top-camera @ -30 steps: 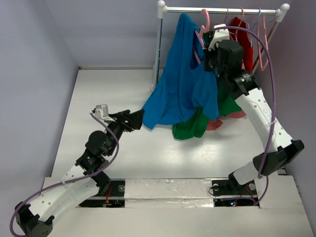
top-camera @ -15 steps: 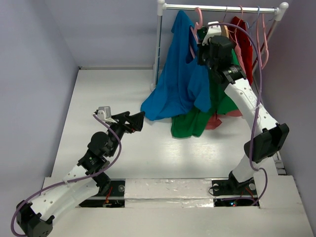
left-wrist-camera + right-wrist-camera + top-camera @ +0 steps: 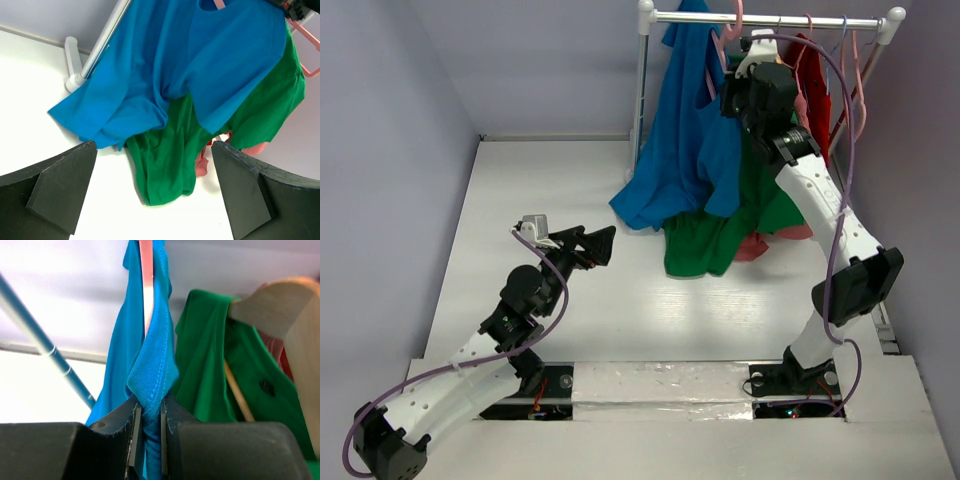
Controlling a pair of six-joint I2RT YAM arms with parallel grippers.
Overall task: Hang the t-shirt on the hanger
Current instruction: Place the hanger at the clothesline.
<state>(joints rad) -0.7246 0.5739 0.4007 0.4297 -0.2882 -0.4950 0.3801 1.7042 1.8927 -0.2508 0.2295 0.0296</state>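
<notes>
The right gripper [image 3: 730, 95] is up by the rail [image 3: 770, 20]. Its jaws are clenched on a fold of the blue t-shirt [image 3: 685, 140], and the pink hanger [image 3: 146, 270] runs up inside that fabric. The t-shirt hangs from there beside the rack post, its lower hem reaching the bench [image 3: 520, 180]. It overlaps a green shirt [image 3: 720, 240] that hangs on a wooden hanger [image 3: 280, 305]. The left gripper [image 3: 600, 243] hovers well above the bench, apart from the clothes, its jaws released and holding nothing.
</notes>
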